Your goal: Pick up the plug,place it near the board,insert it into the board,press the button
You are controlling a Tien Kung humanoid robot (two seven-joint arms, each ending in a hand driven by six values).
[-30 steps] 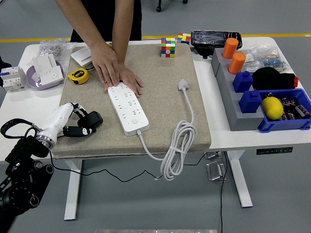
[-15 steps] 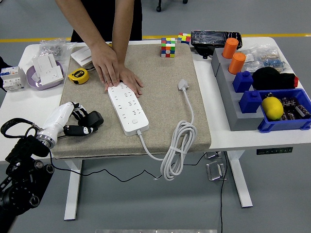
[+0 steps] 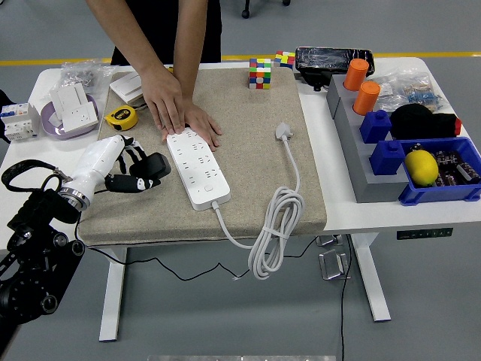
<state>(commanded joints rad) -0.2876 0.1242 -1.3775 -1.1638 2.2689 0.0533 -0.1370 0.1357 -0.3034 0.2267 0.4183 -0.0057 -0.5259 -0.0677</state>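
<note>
White surface (image 3: 376,214), beige mat (image 3: 248,150), grey floor with a yellow line.
Left hand (image 3: 135,171) clutches a black plug (image 3: 154,165) just left of the board (image 3: 198,167); a person's hands (image 3: 176,113) pin the board beyond it.

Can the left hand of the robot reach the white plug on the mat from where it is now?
Probably not directly. The left hand is at the mat's left side, while the plug lies to the right, beyond the power strip, which a person's hands press down. It would have to reach over those.
</note>
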